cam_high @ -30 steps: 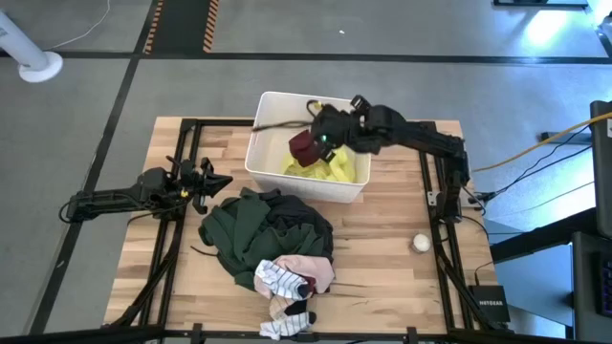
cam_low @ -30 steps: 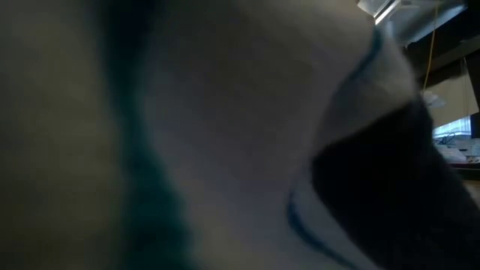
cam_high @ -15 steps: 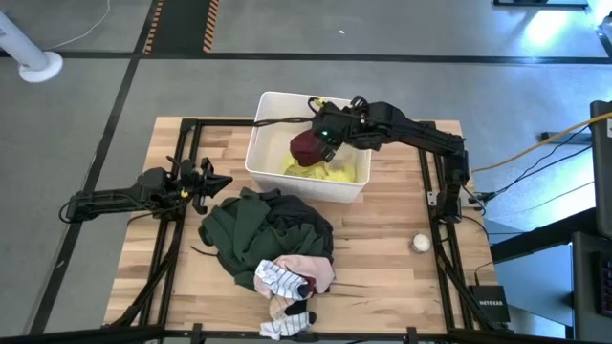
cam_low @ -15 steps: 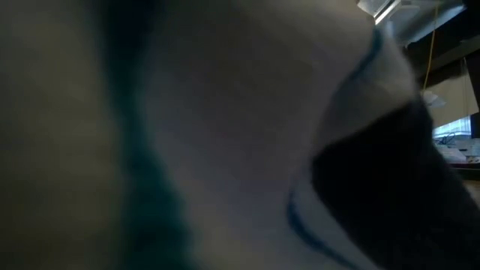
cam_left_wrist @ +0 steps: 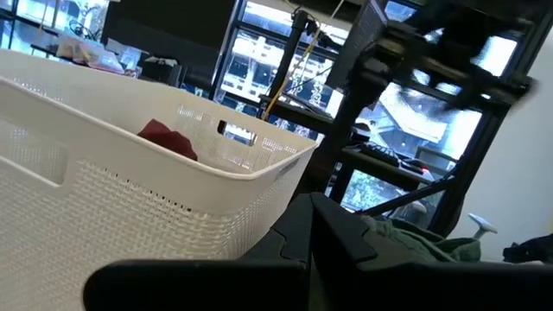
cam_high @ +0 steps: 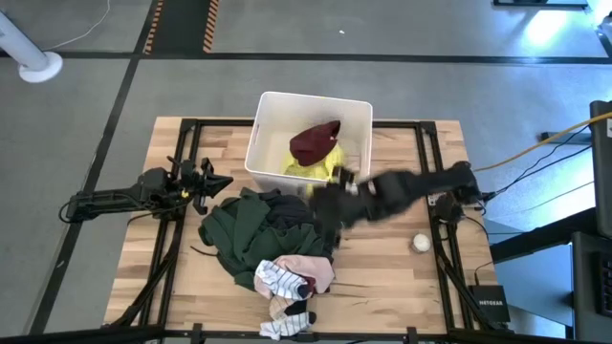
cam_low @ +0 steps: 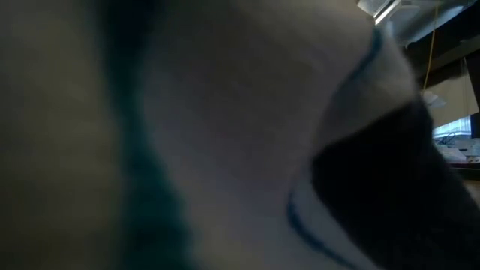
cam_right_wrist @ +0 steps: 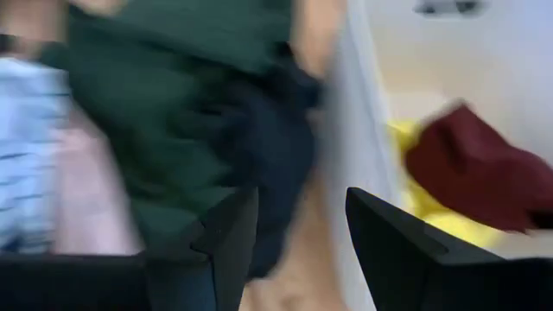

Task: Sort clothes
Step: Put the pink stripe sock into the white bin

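A maroon garment (cam_high: pixel 316 142) lies in the white bin (cam_high: pixel 263 129) on a neon yellow top (cam_high: pixel 322 171). The rest of the clothes are heaped on the table near its front edge: a dark green garment (cam_high: pixel 239 227), a black one (cam_high: pixel 301 225), a pale pink one (cam_high: pixel 308 269) and striped socks (cam_high: pixel 277 279). My right gripper (cam_high: pixel 323 205) hovers open between the bin's near wall and the heap, holding nothing. Its wrist view shows the green garment (cam_right_wrist: pixel 173 95), the black one (cam_right_wrist: pixel 272 147) and the maroon garment (cam_right_wrist: pixel 484 173) ahead of the gripper (cam_right_wrist: pixel 302 233). My left gripper (cam_high: pixel 218 181) waits shut at the table's left.
A small white ball (cam_high: pixel 421 243) lies on the table's right side. Another sock (cam_high: pixel 287 325) lies at the front edge. Pale cloth with a blue stripe (cam_low: pixel 247 135) fills the low view. The left wrist view shows the bin's wall (cam_left_wrist: pixel 130 190) close by.
My right gripper has let go of the maroon garment, which now rests in the bin on the yellow top. The gripper has then swung quickly out of the bin toward the table's near edge, high over the heap of clothes.
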Controlling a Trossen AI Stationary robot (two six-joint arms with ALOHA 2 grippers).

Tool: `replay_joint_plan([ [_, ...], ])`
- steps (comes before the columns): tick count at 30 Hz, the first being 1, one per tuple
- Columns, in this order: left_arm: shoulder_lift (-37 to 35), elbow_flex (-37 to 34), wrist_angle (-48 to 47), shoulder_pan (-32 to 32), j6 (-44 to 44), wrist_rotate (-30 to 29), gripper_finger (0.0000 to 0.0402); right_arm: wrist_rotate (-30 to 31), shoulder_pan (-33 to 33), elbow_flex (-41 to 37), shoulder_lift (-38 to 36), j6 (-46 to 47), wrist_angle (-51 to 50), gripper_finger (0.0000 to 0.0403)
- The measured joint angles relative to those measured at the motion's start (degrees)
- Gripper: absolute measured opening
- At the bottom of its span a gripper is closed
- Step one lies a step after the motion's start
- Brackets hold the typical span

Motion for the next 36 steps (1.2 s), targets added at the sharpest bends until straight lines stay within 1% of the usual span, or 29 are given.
replay_joint_plan([
  [4, 0.0, 0.0, -0.01, -0.02, 0.01, -0.02, 0.0, 0.65, 7.51, 0.0, 2.26, 3.57, 3.08, 0.0195],
  [8, 0.0, 0.0, -0.09, -0.02, 1.21, -0.02, 0.0, 3.29, 13.08, 0.0, 6.06, 3.87, 5.17, 0.0195],
  [10, 0.0, 0.0, -0.03, -0.01, 1.22, -0.02, 0.0, 2.89, 14.92, 0.0, 8.11, 3.88, 6.22, 0.0195],
  [14, 0.0, 0.0, 0.07, -0.01, 1.17, -0.04, 0.0, 0.05, 17.35, -0.02, 12.46, 3.9, 7.91, 0.0195],
  [21, 0.0, 0.0, 0.12, 0.0, 0.9, -0.04, 0.0, -3.4, 18.07, -0.02, 17.8, 3.86, 6.92, 0.0195],
  [29, 0.0, 0.0, 0.07, 0.0, 0.79, -0.07, 0.0, -0.06, 17.22, -0.02, 19.33, 0.95, 4.89, 0.0195],
  [33, 0.0, 0.0, 0.03, 0.0, 1.0, -0.09, 0.0, 0.04, 17.2, -0.06, 19.59, 0.64, 4.31, 0.0195],
  [36, 0.0, 0.0, -0.01, 0.0, 1.2, -0.13, 0.0, -0.79, 17.21, -0.02, 19.97, 0.64, 4.65, 0.0186],
])
